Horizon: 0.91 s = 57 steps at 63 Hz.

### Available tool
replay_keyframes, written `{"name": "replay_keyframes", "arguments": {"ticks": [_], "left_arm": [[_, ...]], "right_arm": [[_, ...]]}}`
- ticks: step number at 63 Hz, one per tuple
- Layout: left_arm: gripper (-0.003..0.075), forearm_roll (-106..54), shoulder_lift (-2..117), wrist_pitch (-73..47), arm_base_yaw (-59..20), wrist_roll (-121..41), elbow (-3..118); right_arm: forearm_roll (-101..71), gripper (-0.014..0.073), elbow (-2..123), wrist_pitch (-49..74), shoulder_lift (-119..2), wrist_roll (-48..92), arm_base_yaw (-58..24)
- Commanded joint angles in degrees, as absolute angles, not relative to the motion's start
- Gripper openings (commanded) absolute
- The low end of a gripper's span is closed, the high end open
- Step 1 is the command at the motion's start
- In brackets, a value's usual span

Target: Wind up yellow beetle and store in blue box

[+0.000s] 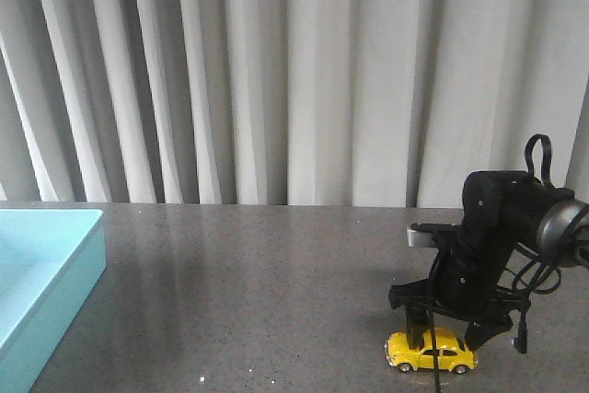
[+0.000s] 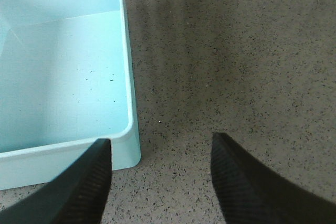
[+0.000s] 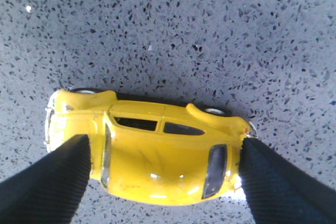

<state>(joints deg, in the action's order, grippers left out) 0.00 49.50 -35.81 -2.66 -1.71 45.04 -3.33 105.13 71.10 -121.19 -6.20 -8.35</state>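
The task looks to be at its start: the yellow beetle (image 1: 430, 351) stands on its wheels on the speckled grey bench (image 1: 276, 283), near the front edge on the robot's right, well apart from the blue box (image 1: 51, 273), which sits at the far left and shows nothing inside in the part that is visible. The right tool (image 3: 163, 174) is lowered over the car with its two fingers (image 3: 47, 187) spread, one at the nose and one at the tail, so it brackets the car lengthwise; the tail-side finger seems to touch the bumper, but the right wrist view does not settle whether either pad presses yet, so I judge it released and about to close. Winding, which likely means pulling the car backward on the bench, is not visibly done, and lifting, carrying across and setting the car in the box all remain. The left tool (image 2: 160, 182) hangs released, grasping nothing, just beside the box's near corner. In the front view the right arm (image 1: 488, 255) and a dangling cable hide part of the car, the box is cut off at the frame edge, and the left arm itself is out of sight there.
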Motion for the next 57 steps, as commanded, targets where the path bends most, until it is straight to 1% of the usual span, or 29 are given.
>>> {"name": "replay_keyframes", "arguments": {"ticks": [1,34,47,57], "left_arm": [[0.0419,0.0,49.22,-32.0,-2.65,-1.22,46.92],[0.0419,0.0,49.22,-32.0,-2.65,-1.22,46.92],[0.0419,0.0,49.22,-32.0,-2.65,-1.22,46.92],[0.0419,0.0,49.22,-32.0,-2.65,-1.22,46.92]], "right_arm": [[-1.53,0.0561,105.66,73.38,-119.99,-3.79,-6.3],[1.58,0.0561,105.48,73.74,-119.99,2.66,5.95],[1.53,0.0561,105.48,73.74,-119.99,9.41,10.96],[1.31,0.0561,105.48,73.74,-119.99,11.54,13.79]]}}
